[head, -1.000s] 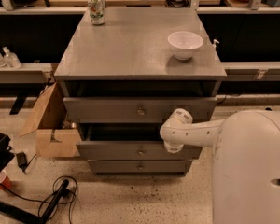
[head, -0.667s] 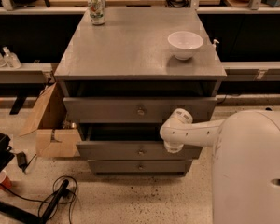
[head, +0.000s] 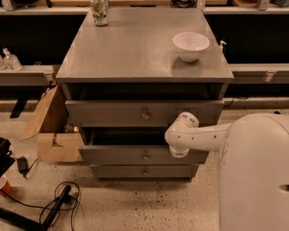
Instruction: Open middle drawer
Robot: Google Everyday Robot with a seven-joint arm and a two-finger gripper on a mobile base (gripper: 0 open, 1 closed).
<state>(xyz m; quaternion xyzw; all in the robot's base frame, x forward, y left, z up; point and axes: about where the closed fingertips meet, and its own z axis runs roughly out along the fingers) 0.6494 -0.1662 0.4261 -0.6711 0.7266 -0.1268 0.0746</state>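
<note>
The grey cabinet point(head: 135, 52) has three drawers. The middle drawer point(head: 120, 155) stands pulled out a little, with a dark gap above its front and a small brass knob point(head: 145, 156) at its centre. My white arm point(head: 202, 136) reaches in from the right. It bends down at the wrist, and the gripper point(head: 179, 151) sits at the upper edge of the middle drawer's front, right of the knob. Its tip is hidden behind the wrist. The top drawer point(head: 111, 112) also stands slightly out.
A white bowl point(head: 190, 45) and a printed can point(head: 99, 9) stand on the cabinet top. An open cardboard box point(head: 50, 131) sits on the floor left of the cabinet. Black cables point(head: 58, 203) lie at the front left. My white base point(head: 260, 177) fills the lower right.
</note>
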